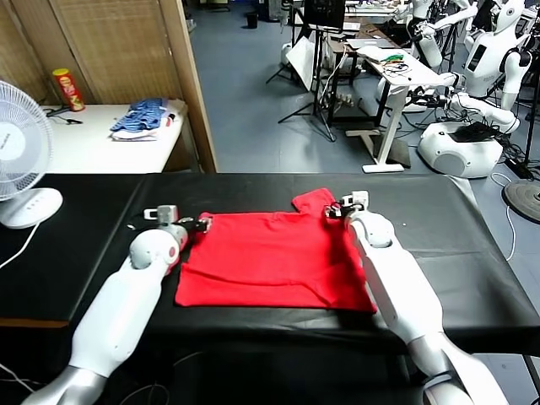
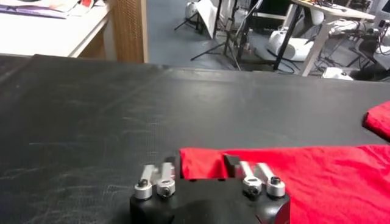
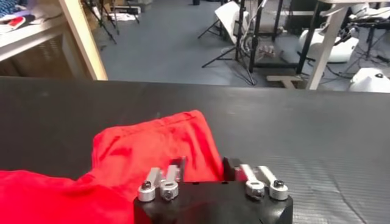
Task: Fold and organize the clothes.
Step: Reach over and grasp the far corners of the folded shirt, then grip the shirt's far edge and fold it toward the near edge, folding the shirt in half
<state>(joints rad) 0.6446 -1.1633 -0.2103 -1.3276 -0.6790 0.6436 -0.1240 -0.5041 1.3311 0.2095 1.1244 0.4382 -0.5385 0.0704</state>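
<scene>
Fingers of both grippers, left (image 1: 201,224) and right (image 1: 332,210), are closing on the far corners of my red T-shirt (image 1: 270,257) lying flat on the black counter (image 1: 439,219); I'd lift both evenly and draw toward me, keeping the hem taut.

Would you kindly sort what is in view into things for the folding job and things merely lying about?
For the job:
- red T-shirt
- left pincer, closing on its far left corner
- right pincer, still closing by its sleeve

Lying about:
- white fan
- striped cloth pile
- snack can
</scene>
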